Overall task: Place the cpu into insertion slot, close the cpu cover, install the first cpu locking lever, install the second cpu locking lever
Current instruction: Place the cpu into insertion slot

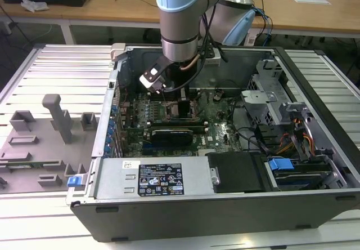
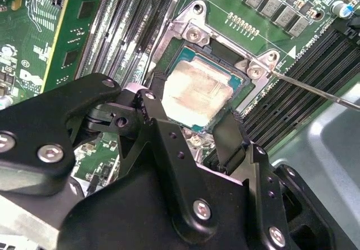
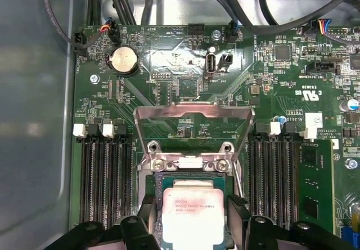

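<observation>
The cpu (image 2: 197,92) lies flat in its slot (image 2: 191,41) on the green board (image 1: 222,123), silver side up. The board sits inside a computer case (image 1: 225,216) that lies open on a ribbed metal table (image 1: 56,64). Grey holders (image 1: 56,117) stand on the table at the exterior view's left, and wooden desks (image 1: 112,5) run behind. The cpu cover (image 3: 194,110) stands tipped up at one edge of the slot. A thin lever (image 2: 315,89) sticks out beside the slot. The arm (image 1: 180,30) reaches straight down into the case. The gripper (image 3: 192,202) has one finger on each side of the cpu. It is wide open and does not pinch the edges.
</observation>
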You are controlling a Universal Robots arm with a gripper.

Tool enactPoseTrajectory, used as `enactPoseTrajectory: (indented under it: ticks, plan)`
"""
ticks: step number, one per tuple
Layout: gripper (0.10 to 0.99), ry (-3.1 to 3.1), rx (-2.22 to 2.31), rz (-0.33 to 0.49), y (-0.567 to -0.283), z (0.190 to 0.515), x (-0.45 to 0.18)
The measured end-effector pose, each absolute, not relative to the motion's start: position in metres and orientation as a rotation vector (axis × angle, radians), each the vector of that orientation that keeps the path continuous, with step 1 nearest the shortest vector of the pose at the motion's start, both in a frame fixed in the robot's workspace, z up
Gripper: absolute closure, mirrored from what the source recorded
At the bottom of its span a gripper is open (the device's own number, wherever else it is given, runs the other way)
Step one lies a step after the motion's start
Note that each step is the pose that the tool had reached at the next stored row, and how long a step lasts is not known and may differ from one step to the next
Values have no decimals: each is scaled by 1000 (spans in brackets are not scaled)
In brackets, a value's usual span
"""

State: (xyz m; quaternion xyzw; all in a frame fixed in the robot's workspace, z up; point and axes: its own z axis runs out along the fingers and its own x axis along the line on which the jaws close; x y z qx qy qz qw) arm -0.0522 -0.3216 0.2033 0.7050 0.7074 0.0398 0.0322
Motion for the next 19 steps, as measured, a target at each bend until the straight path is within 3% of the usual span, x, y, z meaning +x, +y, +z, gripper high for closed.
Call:
enactPoseTrajectory:
  ticks: [4,16,18,19]
  plan:
    - [471,2198,2191,78,-322,203,-52]
    - [471,2195,2187,58,-319,201,-51]
    - [482,2195,2187,57,-319,201,-51]
    - [557,2195,2187,58,-319,201,-51]
